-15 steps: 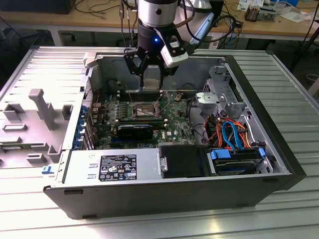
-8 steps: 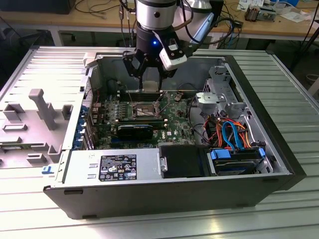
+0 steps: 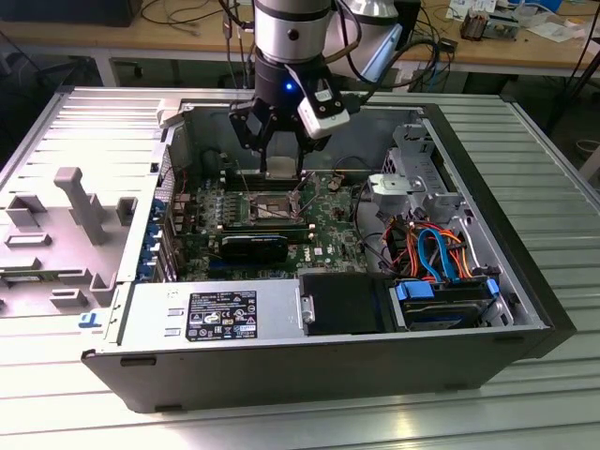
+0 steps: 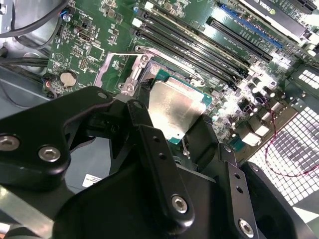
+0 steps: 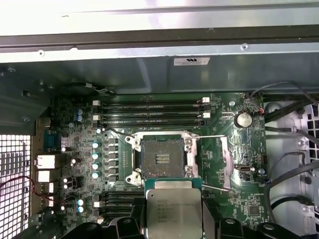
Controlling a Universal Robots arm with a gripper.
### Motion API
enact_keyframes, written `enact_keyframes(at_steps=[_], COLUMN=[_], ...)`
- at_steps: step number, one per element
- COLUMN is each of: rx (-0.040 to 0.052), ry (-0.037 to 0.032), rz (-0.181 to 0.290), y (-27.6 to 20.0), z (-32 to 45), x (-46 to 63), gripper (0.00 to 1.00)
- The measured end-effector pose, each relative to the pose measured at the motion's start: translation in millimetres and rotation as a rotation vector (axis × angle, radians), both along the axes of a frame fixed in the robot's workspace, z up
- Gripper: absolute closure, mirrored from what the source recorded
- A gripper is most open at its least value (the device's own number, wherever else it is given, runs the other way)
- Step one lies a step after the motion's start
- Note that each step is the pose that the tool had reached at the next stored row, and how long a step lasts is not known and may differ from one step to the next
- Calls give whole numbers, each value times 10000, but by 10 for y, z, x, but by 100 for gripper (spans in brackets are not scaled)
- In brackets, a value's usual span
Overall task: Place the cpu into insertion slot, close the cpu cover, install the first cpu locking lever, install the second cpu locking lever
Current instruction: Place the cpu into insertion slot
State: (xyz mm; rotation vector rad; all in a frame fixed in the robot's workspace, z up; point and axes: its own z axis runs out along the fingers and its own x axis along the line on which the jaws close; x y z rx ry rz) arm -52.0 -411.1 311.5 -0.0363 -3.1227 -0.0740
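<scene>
Gripper (image 3: 279, 167), pointing straight down, has its jaws closed on the cpu (image 5: 174, 214) above the insertion slot (image 5: 162, 159).

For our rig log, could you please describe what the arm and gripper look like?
The arm is a silver cylinder with a black band and a blue light; a white box is mounted on it. The gripper is black, with jointed links and silver screws.

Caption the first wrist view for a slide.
Gripper holds the cpu near the open, empty insertion slot.
</scene>
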Motion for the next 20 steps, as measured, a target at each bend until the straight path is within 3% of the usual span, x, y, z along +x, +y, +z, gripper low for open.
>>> enact_keyframes(at_steps=[20], rx=[-26], ry=[1], rz=[1], y=[-106], z=[-118], x=[-16], gripper=[46])
